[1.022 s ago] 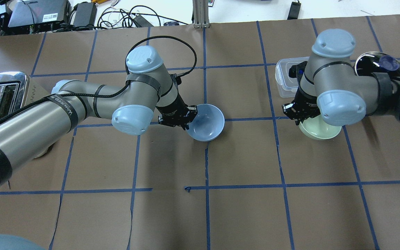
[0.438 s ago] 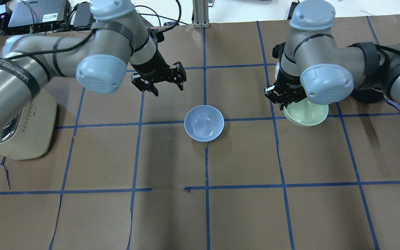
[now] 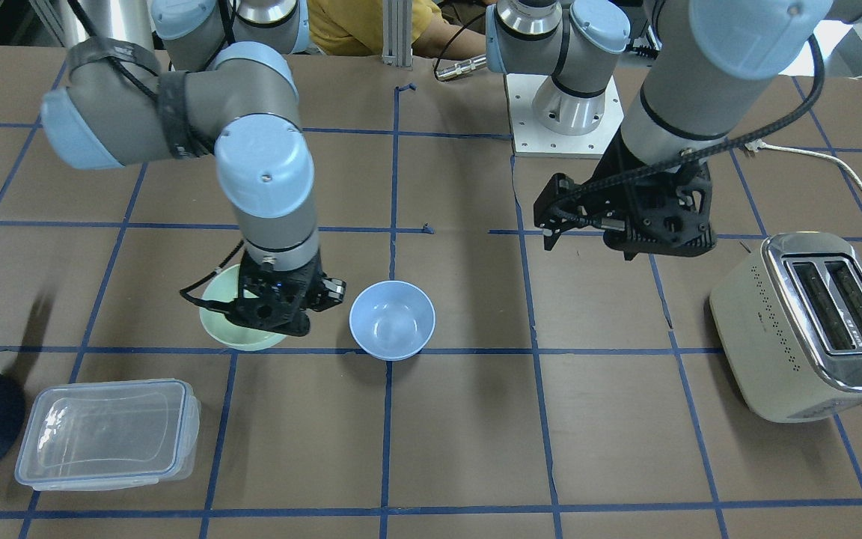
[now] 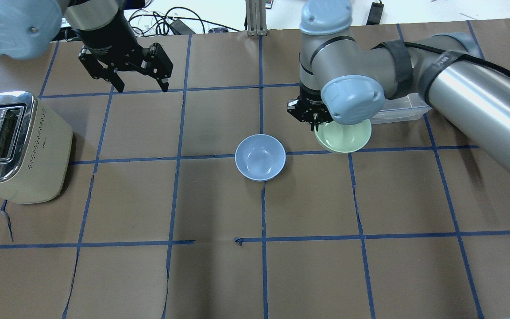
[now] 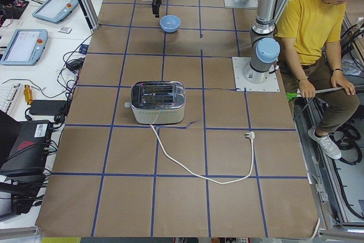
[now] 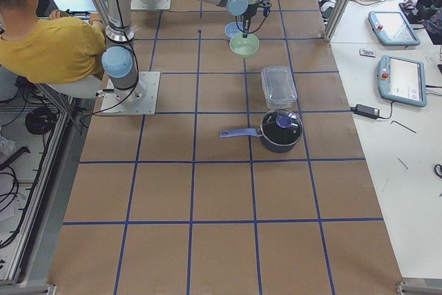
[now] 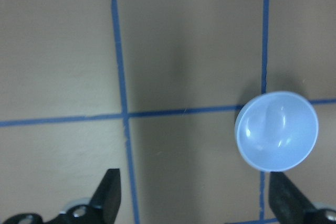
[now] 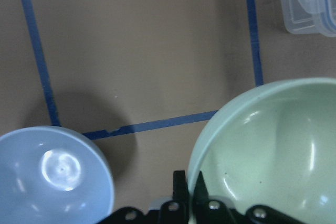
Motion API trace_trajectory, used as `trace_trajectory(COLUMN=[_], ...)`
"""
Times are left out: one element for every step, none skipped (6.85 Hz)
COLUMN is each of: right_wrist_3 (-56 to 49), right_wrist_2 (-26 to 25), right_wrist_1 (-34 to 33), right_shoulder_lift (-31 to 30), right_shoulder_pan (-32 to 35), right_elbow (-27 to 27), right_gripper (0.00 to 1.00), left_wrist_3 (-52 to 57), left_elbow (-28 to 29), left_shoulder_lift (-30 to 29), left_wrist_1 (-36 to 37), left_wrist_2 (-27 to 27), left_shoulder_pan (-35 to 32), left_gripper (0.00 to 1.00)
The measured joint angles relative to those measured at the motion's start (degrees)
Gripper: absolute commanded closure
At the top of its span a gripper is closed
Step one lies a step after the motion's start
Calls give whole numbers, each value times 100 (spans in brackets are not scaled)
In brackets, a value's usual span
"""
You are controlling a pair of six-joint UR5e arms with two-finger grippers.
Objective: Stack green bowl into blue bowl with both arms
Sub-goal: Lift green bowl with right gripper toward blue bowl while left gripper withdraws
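From across the bench (image 3: 476, 449), you see the right end effector (image 3: 285, 303) pinching the rim of the green bowl (image 3: 223, 326). That bowl is just beside the blue bowl (image 3: 392, 320) but not over it, so the stacking is not yet done. Overhead, the left end effector (image 4: 141, 84) hangs spread and empty, well apart from the blue bowl, which sits upright on a tape crossing. I judge that bowl ready to receive, with only the carry across and the drop left. The left side view shows you a toaster (image 5: 157, 102) on brown paper gridded with blue tape. The right side view adds a clear container (image 6: 278, 86), a lidded pot (image 6: 281, 129) and a seated person (image 6: 48, 43) by the arm bases. The left wrist view shows the blue bowl empty. The right wrist view shows the green rim clamped, with the blue bowl near.
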Motion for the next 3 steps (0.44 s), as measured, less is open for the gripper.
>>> trace_trajectory(right_wrist_3=[568,1084,1378], right_wrist_2=[-6,31,96], right_wrist_1=[163,397,675], right_shoulder_lift=[434,799,990], right_shoulder_pan=[364,637,838], right_elbow=[-527,-975,-1267], right_gripper=[100,100,100], left_wrist_3=[35,46,52], left_elbow=[-135,-425,-684], left_shoulder_lift=[242,425,530], left_wrist_1=[-26,321,791], left_wrist_2=[126,142,157], left_shoulder_pan=[30,38,34], left_gripper=[0,0,0])
